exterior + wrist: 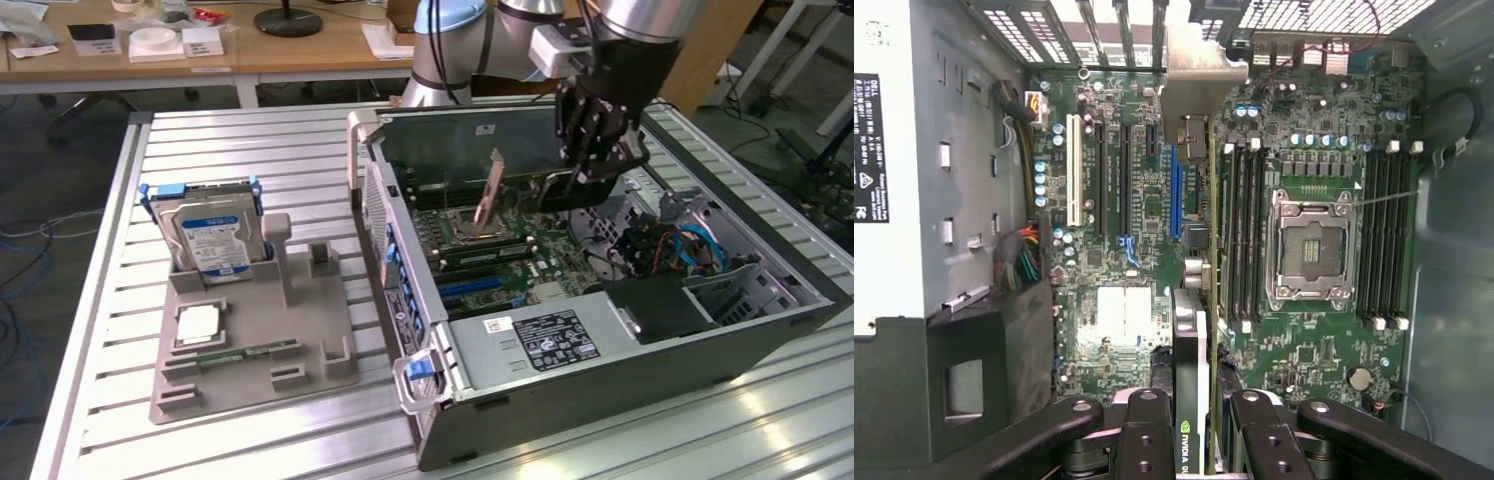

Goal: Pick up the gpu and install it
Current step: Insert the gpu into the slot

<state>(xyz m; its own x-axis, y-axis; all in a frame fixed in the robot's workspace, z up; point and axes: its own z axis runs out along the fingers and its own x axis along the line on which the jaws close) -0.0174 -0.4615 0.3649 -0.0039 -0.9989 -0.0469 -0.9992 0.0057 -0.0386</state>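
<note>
The gpu (1190,350) is held edge-on between my fingers, its pale metal bracket (1199,70) at the far end toward the case's rear wall. My gripper (1199,405) is shut on the card's black end, which carries a green logo. The card hangs a little above the green motherboard (1114,200), roughly in line with the blue slot (1176,195) and beside the memory slots. In the exterior view my gripper (594,185) reaches down into the open computer case (601,400), and the gpu's bracket (493,190) stands up to the exterior view's left of it.
The CPU socket (1312,250) lies beside the memory banks. A power supply (534,340) fills the case's near end, with cables (674,245) at the exterior view's right. Outside the case, a grey fixture (254,350) holds a hard drive (211,240) and a memory stick (247,352).
</note>
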